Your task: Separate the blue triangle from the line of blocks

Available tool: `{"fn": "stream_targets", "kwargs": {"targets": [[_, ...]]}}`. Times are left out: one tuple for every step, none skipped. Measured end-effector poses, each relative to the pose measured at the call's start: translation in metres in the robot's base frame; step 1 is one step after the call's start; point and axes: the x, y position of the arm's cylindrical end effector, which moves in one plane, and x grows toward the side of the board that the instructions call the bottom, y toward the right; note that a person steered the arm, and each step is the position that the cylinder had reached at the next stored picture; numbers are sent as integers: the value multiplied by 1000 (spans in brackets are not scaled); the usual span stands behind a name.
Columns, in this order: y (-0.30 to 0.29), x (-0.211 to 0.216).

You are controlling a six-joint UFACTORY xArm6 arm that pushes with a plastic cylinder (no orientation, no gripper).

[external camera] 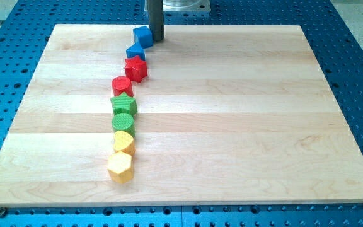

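Note:
A line of blocks runs from the view's top down the left-middle of the wooden board [232, 126]. From the top: a blue cube [142, 36], a blue triangle [135, 52], a red star [135, 69], a red cylinder [121, 86], a green star [123, 104], a green cylinder [123, 122], a yellow block [124, 141] and a yellow hexagon [120, 167]. My tip [157, 40] is at the board's top edge, just right of the blue cube and up-right of the blue triangle. The blue triangle touches the red star.
The board lies on a blue perforated table [358, 75]. The arm's metal mount [181, 5] shows at the view's top above the rod.

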Motion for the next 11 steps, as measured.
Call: {"fn": "stream_targets", "kwargs": {"targets": [[0, 0], [-1, 3], [24, 29], [4, 97], [-2, 93], [-7, 84], [-27, 78], [-70, 77], [-126, 103], [-170, 113], [-155, 98]]}}
